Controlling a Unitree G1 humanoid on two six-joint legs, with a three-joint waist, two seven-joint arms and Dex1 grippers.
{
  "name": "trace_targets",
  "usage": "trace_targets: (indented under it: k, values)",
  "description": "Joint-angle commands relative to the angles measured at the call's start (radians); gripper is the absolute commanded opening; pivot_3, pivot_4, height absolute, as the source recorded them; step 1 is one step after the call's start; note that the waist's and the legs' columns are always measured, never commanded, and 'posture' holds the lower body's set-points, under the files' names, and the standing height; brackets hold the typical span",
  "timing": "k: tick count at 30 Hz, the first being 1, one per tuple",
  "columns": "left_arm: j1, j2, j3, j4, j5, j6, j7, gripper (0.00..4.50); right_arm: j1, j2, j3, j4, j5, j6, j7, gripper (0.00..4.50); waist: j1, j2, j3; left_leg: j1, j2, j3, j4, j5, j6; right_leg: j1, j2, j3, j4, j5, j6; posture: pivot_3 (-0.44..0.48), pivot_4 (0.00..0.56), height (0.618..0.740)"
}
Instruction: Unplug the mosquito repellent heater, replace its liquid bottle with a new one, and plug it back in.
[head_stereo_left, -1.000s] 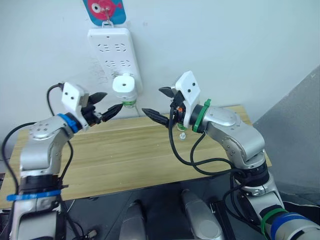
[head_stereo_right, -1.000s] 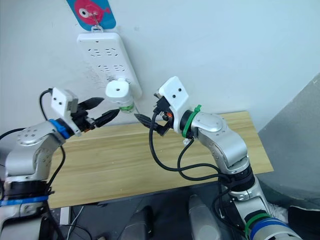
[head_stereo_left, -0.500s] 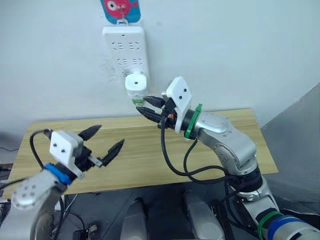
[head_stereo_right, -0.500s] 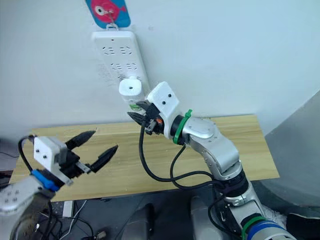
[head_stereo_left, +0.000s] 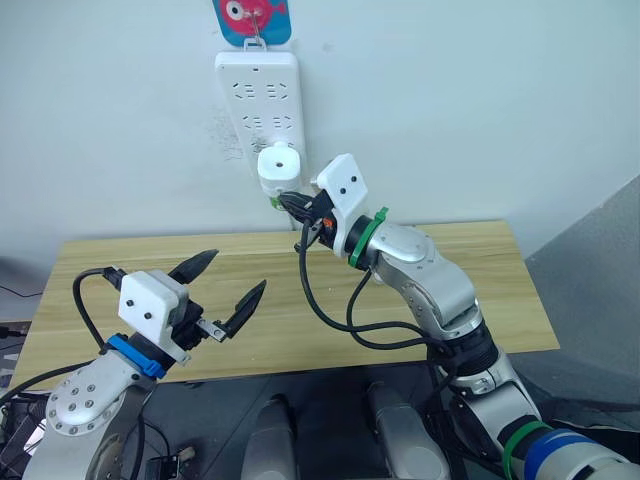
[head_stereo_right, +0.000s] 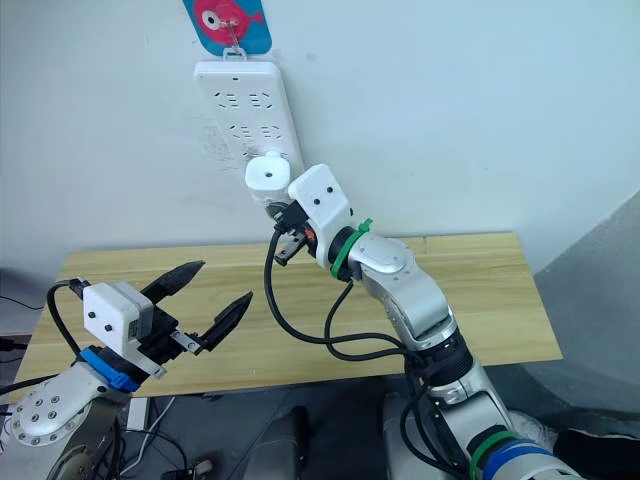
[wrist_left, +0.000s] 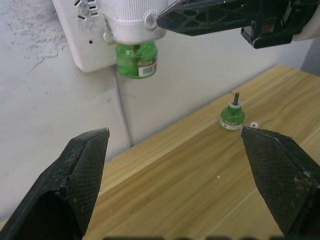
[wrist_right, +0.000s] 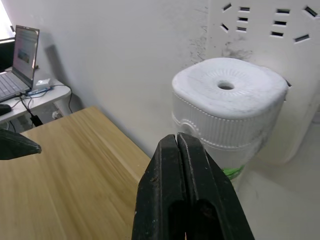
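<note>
Right wrist view has the right gripper (wrist_right: 187, 145) with its two black fingers pressed together, nothing between them, their tips just in front of the mosquito repellent heater (wrist_right: 227, 102). That white rounded unit is plugged into the lower end of the power strip (head_stereo_left: 262, 110), which hangs on the wall above the bench's far edge under a blue and pink hook card (head_stereo_left: 254, 15); a green liquid bottle (wrist_left: 136, 60) sits screwed in beneath it. From the head camera the right gripper reaches up beside the heater's lower right side (whether the tips touch it is hard to say). Well apart from this, the left gripper (head_stereo_left: 228, 292) hovers over the near left part of the wooden bench (head_stereo_left: 480, 290), fingers spread wide and empty. A second green bottle (wrist_left: 232, 116) with a dark wick stands upright near the bench's far edge, a small white cap (wrist_left: 254, 124) just beside it. Off past the bench, a laptop (wrist_right: 17, 62) rests on a side table.
</note>
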Motion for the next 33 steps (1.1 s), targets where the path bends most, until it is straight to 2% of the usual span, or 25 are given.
trace_targets:
  k: [1,15,23,28,31,33]
  values:
    - [0.006,0.004,0.003,-0.014,-0.002,-0.030,-0.004,4.49,-0.022,0.024,-0.008,-0.007,-0.007,-0.030,-0.013,0.03,0.000,0.000,0.000,0.000,0.000,0.000,0.000,0.000,0.000,0.000,0.000,0.000,0.000,0.000,0.000,-0.065,0.267,0.740]
    - [0.004,0.008,-0.021,-0.006,-0.012,-0.039,-0.012,4.49,-0.035,0.059,-0.061,0.021,0.000,0.007,-0.062,0.03,-0.001,0.000,0.000,0.000,0.000,0.000,0.001,0.000,0.000,0.000,0.000,0.000,0.000,0.000,0.000,-0.070,0.276,0.740]
    - [-0.004,0.009,-0.032,-0.009,-0.017,-0.029,-0.006,4.49,-0.030,0.083,-0.105,0.022,0.013,0.037,-0.100,0.03,-0.001,0.000,0.000,0.000,0.000,0.000,0.005,0.001,0.000,0.000,0.000,0.001,0.002,-0.002,-0.006,-0.075,0.277,0.740]
    - [-0.012,0.012,-0.039,-0.003,-0.018,-0.024,-0.004,4.49,0.006,0.050,-0.065,-0.074,0.082,0.061,0.010,0.03,0.000,0.000,0.000,0.000,0.000,0.000,0.005,0.001,0.000,0.001,0.000,0.001,0.001,-0.002,-0.006,-0.080,0.274,0.740]
    - [-0.019,0.016,-0.032,0.014,-0.031,-0.016,-0.008,4.49,0.055,-0.014,-0.028,-0.183,0.149,0.101,0.111,0.03,0.000,0.000,0.000,0.000,0.000,0.000,0.004,0.000,0.000,0.001,0.000,0.001,0.000,-0.002,-0.005,-0.085,0.271,0.740]
    - [-0.023,0.035,-0.025,0.043,-0.035,-0.005,-0.027,4.49,0.091,-0.096,-0.003,-0.260,0.171,0.133,0.170,0.03,-0.001,0.000,0.000,0.000,0.000,0.000,0.001,0.000,0.000,0.000,0.000,0.000,0.000,-0.001,0.000,-0.096,0.263,0.740]
